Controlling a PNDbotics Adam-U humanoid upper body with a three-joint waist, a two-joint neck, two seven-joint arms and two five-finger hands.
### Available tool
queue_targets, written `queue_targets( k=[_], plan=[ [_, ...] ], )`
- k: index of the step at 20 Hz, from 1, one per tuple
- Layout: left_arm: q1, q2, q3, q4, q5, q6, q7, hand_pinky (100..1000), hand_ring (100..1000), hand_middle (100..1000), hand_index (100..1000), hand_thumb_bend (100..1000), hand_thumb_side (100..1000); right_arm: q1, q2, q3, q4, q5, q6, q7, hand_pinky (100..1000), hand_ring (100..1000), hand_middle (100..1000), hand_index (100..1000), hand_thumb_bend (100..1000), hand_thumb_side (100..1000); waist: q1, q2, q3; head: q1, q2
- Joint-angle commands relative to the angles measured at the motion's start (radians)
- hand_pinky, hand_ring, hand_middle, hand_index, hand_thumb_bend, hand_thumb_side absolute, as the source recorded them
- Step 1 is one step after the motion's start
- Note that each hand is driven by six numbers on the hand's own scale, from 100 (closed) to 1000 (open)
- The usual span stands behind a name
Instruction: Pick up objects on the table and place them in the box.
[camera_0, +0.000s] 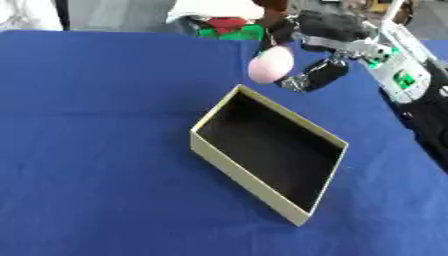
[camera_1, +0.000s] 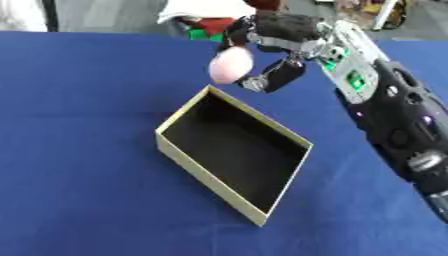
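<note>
An open tan cardboard box (camera_0: 216, 158) with a dark inside lies askew in the middle of the blue table. My right hand (camera_0: 325, 31) comes in from the upper right and hangs above the box's far corner. Its fingers and thumb are curled round a pale pink, egg-shaped object (camera_0: 270, 65), which is held in the air just past the far corner. The box shows nothing inside. My left hand is in neither view.
Red, green and white things (camera_0: 229, 26) lie at the table's far edge, behind my hand. The blue cloth (camera_0: 96, 125) spreads wide to the left of the box and in front of it. My right forearm (camera_1: 398, 125) runs along the right side.
</note>
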Motion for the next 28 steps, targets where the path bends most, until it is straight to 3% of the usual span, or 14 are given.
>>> queue_targets(
  k=[1,12,28],
  plan=[
    [-0.003,0.014,0.003,-0.017,-0.001,-0.001,-0.002,739,604,690,682,550,932,-0.007,-0.03,0.016,-0.03,-0.055,-0.165,0.183,582,662,617,749,100,210,0.001,-0.023,-0.001,0.003,0.008],
    [0.007,0.02,0.004,-0.017,-0.002,0.002,-0.001,739,604,690,681,550,931,0.023,-0.075,0.026,-0.056,-0.283,-0.165,0.33,564,657,604,732,100,231,0.0,-0.035,-0.003,0.004,0.031],
    [0.022,0.028,-0.002,-0.017,0.002,0.008,-0.009,739,603,689,680,549,932,0.028,-0.053,0.038,-0.031,-0.362,-0.165,0.402,571,674,623,744,100,268,-0.002,-0.057,-0.003,-0.007,0.054]
  ],
)
